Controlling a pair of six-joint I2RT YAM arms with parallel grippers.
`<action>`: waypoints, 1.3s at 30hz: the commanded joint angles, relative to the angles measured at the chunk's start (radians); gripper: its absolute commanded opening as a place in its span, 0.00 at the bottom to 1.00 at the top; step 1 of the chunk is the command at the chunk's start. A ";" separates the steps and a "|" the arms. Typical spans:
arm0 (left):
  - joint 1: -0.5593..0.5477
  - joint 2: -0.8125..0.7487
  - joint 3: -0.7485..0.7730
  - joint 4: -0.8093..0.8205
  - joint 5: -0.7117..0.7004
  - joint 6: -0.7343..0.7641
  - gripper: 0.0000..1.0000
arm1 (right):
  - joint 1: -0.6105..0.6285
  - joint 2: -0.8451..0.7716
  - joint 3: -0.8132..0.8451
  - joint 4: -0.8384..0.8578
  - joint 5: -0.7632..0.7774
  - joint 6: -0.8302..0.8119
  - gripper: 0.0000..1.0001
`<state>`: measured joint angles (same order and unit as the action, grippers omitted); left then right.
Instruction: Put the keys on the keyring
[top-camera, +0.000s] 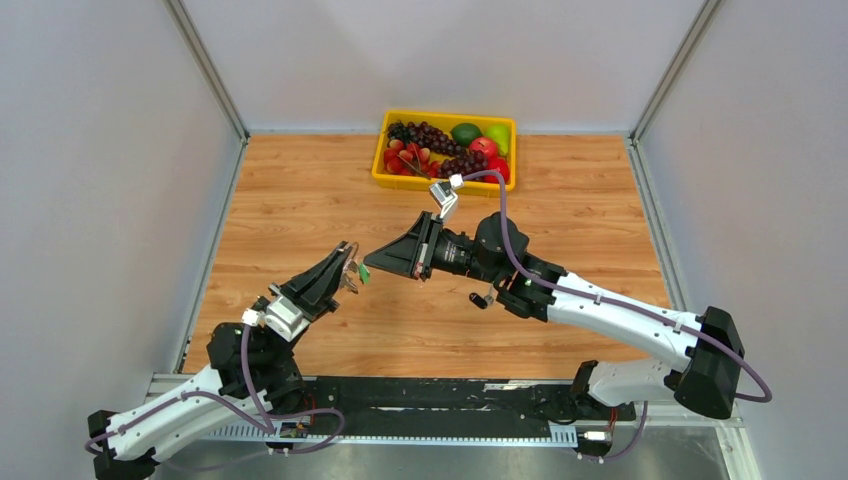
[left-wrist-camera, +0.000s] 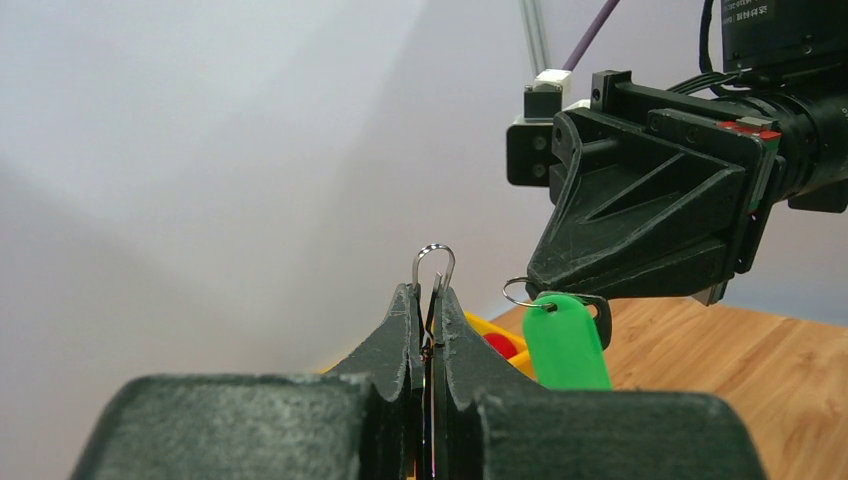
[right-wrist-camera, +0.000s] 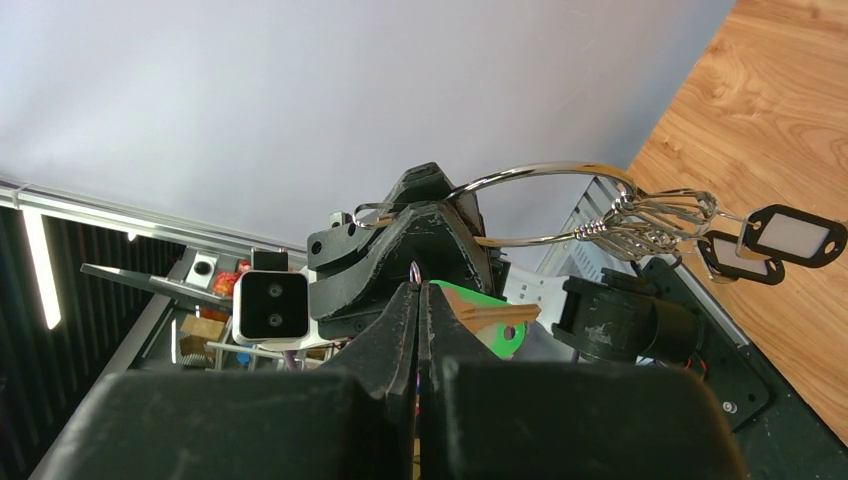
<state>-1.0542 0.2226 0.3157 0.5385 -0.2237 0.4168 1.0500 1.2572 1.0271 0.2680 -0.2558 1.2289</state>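
My left pincer (top-camera: 347, 268) was clamped shut on the wire keyring (right-wrist-camera: 545, 168), raised above the wooden table (top-camera: 300, 200). Two black-headed keys (right-wrist-camera: 790, 235) hung on that ring, off to one side of the fingers. My right pincer (top-camera: 370, 263) faced it tip to tip, close by, jaws pressed together on the small loop of the green-headed key (left-wrist-camera: 565, 345), whose head dangled just below. I could not tell whether that loop touched the keyring. A yellow tray (top-camera: 379, 160) of fruit sat at the table's far edge.
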 joint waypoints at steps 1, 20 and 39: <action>-0.003 -0.010 0.002 0.060 -0.011 0.035 0.01 | -0.005 0.005 0.048 0.015 -0.004 -0.001 0.00; -0.003 -0.025 -0.007 0.054 -0.008 0.039 0.01 | -0.003 0.078 0.120 0.016 -0.023 -0.003 0.00; -0.003 -0.027 -0.010 0.048 -0.019 0.043 0.01 | -0.001 0.059 0.127 0.023 -0.034 -0.009 0.00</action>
<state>-1.0542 0.2028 0.3058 0.5442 -0.2424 0.4339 1.0504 1.3350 1.1027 0.2657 -0.2722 1.2285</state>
